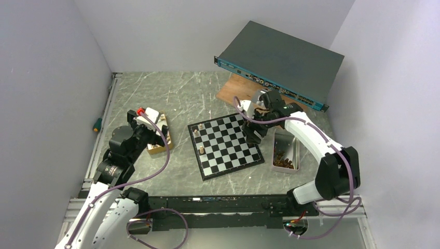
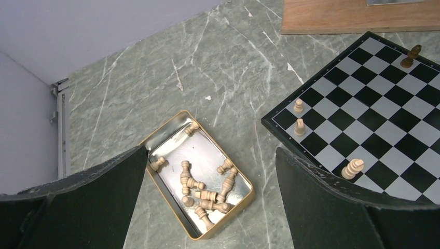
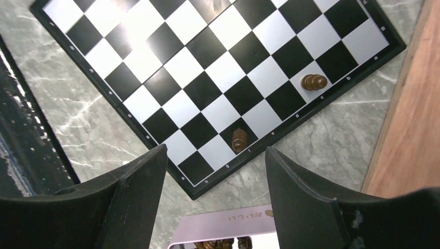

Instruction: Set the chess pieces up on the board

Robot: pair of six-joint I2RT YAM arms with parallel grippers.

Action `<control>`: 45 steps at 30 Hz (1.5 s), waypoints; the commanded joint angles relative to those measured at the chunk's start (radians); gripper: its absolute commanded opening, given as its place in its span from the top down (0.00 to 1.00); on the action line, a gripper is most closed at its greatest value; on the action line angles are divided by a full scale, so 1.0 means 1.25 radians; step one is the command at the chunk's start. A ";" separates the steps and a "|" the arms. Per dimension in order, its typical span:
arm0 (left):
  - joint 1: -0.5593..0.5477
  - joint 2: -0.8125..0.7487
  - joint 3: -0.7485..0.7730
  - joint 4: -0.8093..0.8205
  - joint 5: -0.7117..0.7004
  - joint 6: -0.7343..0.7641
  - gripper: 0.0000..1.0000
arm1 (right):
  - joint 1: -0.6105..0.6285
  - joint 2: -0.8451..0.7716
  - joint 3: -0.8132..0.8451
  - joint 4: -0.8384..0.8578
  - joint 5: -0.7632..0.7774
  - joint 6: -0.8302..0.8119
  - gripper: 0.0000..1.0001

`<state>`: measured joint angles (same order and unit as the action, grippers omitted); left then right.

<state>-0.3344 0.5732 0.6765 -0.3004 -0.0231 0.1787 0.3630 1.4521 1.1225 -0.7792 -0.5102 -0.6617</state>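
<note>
Right, left tool (image 2: 211,151) hangs over the gold tin (image 2: 203,149), jaws spread wide, nothing between them. Inside that tin is a jumble of light pieces (image 2: 207,195), all lying on their sides, most of them heaped toward one end, one off alone in the far corner. The tin sits on the grey marbled surface (image 2: 207,67), just beside the board (image 2: 363,114) but not touching it.

Over to the board itself: three light ones are already standing on it. Two small ones are close together by the corner nearest the gold tin, and a taller ribbed one stands further along that same side.

Across the way, right tool (image 3: 215,151) hovers above the opposite edge, jaws likewise wide apart and carrying nothing. Below it are two dark pieces (image 3: 314,81) on the outermost row, one on a white square near the corner, the other a few squares along on a black one. Nearly every other square that shows is bare.

The silver tin (image 1: 287,141) lies on the surface just off that edge of the board, under the right arm, with more dark pieces clustered at its near end. Beyond the board's far corner is the plank (image 3: 410,129), apart from the border, and a flat rack unit (image 1: 280,59) rests across the plank's far end.
</note>
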 commanded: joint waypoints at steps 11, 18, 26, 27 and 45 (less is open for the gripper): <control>0.007 0.027 -0.011 0.089 0.060 -0.185 0.01 | -0.077 -0.135 0.035 -0.049 -0.254 -0.052 0.29; 0.007 0.124 0.017 0.083 0.082 -0.232 0.01 | -0.106 -0.183 0.012 -0.071 -0.281 -0.125 0.29; 0.007 0.160 0.145 0.027 0.092 -0.176 0.01 | -0.100 -0.159 0.042 -0.078 -0.331 -0.129 0.30; 0.007 0.161 0.162 0.033 0.091 -0.166 0.01 | -0.088 -0.160 0.033 -0.072 -0.325 -0.125 0.30; 0.006 0.148 0.125 0.030 0.232 -0.092 0.01 | -0.227 -0.353 -0.038 -0.062 -0.375 -0.124 0.27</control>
<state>-0.3286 0.7826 0.8165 -0.2676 0.2245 0.0063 0.0967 1.0954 1.0950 -0.8562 -0.9279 -0.7856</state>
